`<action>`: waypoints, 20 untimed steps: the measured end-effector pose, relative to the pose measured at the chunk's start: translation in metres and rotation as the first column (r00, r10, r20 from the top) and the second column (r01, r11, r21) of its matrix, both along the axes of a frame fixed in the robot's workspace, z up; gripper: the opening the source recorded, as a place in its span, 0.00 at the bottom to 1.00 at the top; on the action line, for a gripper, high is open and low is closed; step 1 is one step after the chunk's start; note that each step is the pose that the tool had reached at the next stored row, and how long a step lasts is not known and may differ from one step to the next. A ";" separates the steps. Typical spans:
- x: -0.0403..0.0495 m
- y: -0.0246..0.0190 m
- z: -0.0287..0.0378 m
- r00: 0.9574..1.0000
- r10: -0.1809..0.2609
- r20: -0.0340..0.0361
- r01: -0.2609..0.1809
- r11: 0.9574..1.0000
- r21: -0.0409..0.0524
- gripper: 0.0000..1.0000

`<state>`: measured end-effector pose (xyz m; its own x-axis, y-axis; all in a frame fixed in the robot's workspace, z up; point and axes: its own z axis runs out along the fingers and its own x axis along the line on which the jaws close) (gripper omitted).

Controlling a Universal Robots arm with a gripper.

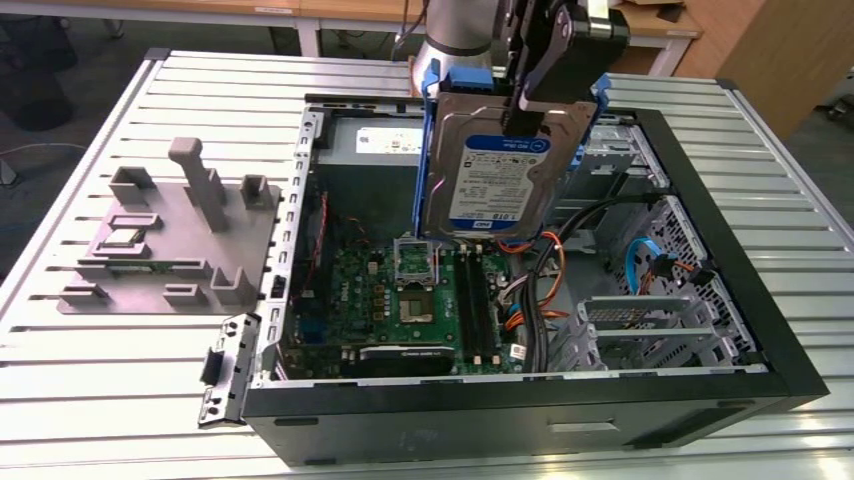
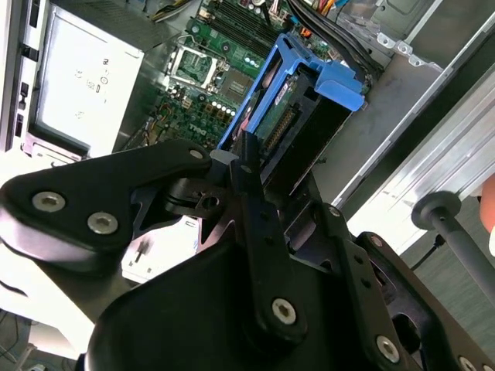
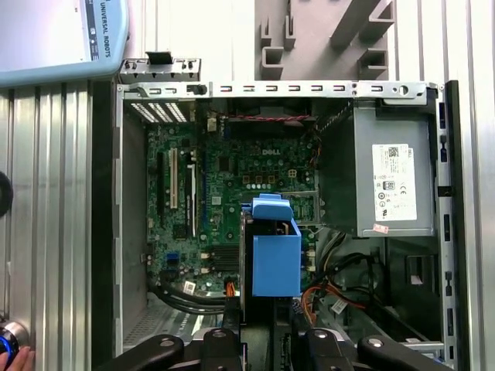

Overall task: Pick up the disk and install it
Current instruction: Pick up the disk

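A grey rack [image 1: 174,235] stands on the exterior view's left. Over the open computer case [image 1: 534,425], the gripper [image 1: 523,110] is clenched on the disk [image 1: 494,175], which hangs upright above the motherboard [image 1: 400,300]. The disk looks stiff, weighty and shock-sensitive, best squeezed across its flat faces. The far finger is hidden behind it.

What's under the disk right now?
In the first wrist view the disk hangs over the motherboard inside the open case. The patch of board straight below is covered by the disk itself.
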<state>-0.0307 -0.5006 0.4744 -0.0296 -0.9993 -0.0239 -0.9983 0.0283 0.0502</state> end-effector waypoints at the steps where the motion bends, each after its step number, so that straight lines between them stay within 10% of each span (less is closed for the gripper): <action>1: 0.0000 0.0000 0.0000 1.000 0.000 0.000 0.000 1.000 0.000 0.35; 20: 0.0004 -0.0058 0.0030 1.000 -0.001 0.000 0.001 1.000 0.000 0.35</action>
